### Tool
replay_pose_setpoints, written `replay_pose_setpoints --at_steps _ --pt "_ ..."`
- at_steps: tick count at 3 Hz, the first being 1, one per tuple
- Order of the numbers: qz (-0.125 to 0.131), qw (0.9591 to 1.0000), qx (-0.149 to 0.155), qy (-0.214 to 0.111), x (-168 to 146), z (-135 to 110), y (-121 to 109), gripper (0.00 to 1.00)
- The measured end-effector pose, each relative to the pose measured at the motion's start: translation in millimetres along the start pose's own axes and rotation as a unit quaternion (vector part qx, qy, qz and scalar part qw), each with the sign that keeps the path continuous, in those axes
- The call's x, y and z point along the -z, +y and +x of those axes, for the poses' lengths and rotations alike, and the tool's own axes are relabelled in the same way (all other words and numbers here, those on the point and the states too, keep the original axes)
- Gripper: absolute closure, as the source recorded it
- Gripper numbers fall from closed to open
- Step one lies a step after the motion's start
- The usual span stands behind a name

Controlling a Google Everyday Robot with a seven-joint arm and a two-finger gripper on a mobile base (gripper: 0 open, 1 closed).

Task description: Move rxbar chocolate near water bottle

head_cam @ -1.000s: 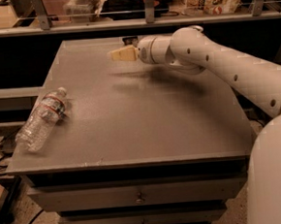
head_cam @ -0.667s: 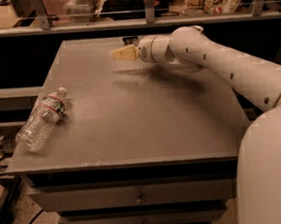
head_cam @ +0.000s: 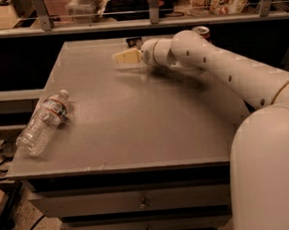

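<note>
The water bottle (head_cam: 42, 122) lies on its side at the table's left edge, with its white cap pointing toward the far side. The rxbar chocolate (head_cam: 133, 41) shows only as a small dark flat shape at the table's far edge, partly hidden behind the gripper. My gripper (head_cam: 123, 57) points left just in front of the bar, low over the far part of the table. It is far from the bottle.
A red can (head_cam: 201, 31) stands at the far edge, mostly hidden behind my arm (head_cam: 215, 61). The arm crosses the table's right side. The grey table (head_cam: 136, 132) has drawers below. A railing and shelves stand behind it.
My gripper has shifted very slightly to the left near the far edge. The bottle has not moved.
</note>
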State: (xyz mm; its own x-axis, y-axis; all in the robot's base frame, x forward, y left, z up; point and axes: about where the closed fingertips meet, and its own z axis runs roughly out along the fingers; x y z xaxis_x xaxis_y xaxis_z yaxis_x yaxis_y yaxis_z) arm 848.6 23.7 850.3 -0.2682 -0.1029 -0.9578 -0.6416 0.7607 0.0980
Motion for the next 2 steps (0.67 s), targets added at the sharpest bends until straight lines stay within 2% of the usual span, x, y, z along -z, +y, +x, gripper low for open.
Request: replay_pose_setpoints --at_steps 1,2 --pt "-0.001 1.0 -0.004 -0.007 -11.9 0.5 -4.8 0.04" --pt "0.0 1.0 -0.004 -0.009 -17.4 -0.3 -7.7 0.18"
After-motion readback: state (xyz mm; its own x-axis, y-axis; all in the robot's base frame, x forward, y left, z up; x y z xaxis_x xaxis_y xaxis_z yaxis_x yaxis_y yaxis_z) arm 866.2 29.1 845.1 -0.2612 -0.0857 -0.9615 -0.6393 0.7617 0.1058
